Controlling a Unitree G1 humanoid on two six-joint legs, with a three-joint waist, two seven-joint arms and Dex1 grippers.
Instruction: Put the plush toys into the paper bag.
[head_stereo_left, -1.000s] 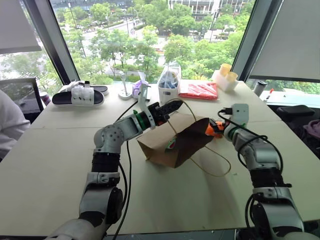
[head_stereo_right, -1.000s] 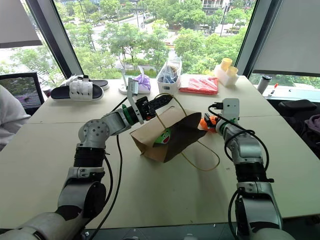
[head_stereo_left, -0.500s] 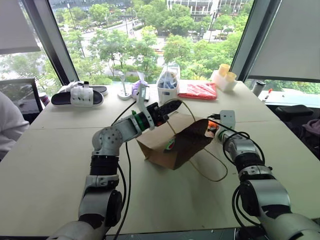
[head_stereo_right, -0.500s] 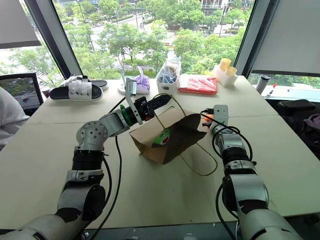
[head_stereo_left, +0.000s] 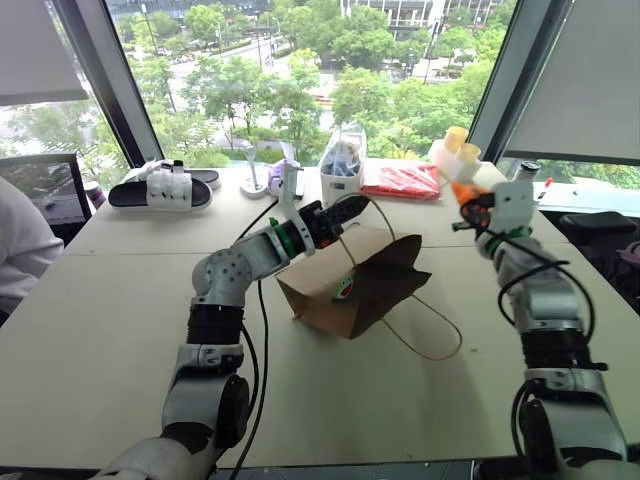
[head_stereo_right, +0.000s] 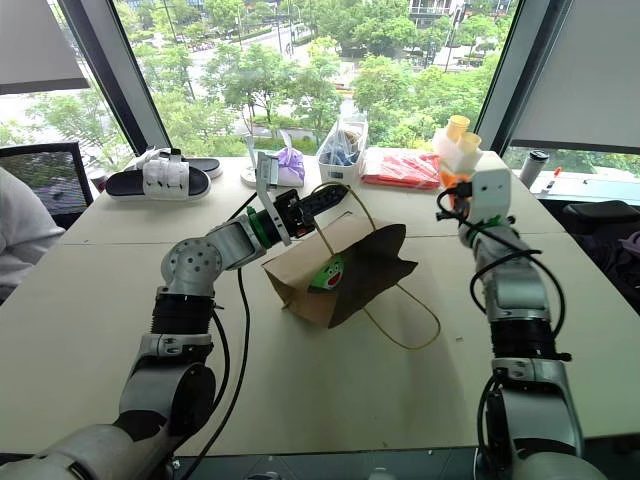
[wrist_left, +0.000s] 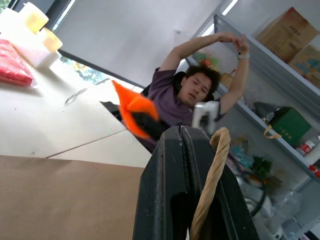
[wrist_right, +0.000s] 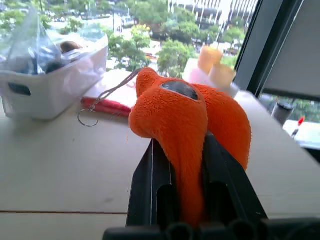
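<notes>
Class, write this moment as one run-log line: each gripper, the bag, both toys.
left gripper: shut on beige loop handle | right gripper: shut on orange plush toy, raised | brown paper bag: mouth open | green plush toy: inside bag

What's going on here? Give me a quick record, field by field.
left gripper: shut on the bag's handle, holding the mouth up
right gripper: shut on the orange toy, raised to the right of the bag
paper bag: on its side on the table
green toy: inside the bag's mouth
left to do: orange toy into the bag
</notes>
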